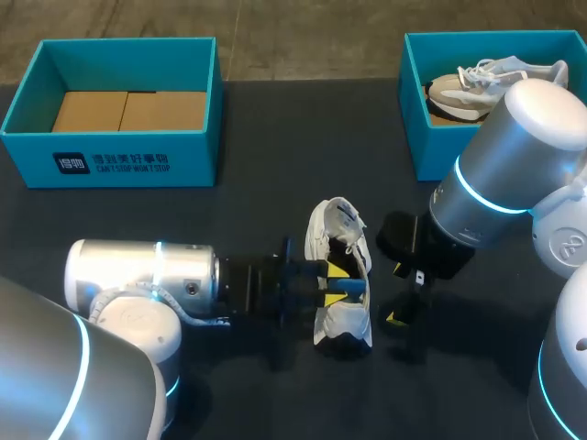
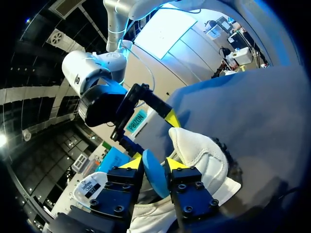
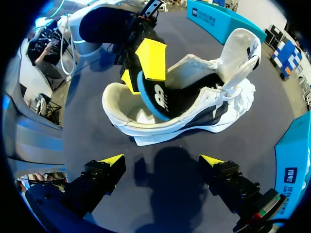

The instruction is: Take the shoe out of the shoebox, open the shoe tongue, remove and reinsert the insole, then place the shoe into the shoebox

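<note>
Shoe, white with its tongue pulled back, sits mid-desk. Left claw is clamped on the blue insole sticking up out of the shoe's opening. Right claw hangs spread wide beside the sole.

White shoe with dark lining: mid-table, on its sole, toe toward the far edge, tongue pulled open and standing up. Blue-edged, dark-topped insole: drawn partway out of the shoe's opening, standing on edge, pinched between the jaws of the left gripper. Teal shoebox: far right, open, holding a second pale shoe. Second teal shoebox: far left, open, brown cardboard inside.
</note>
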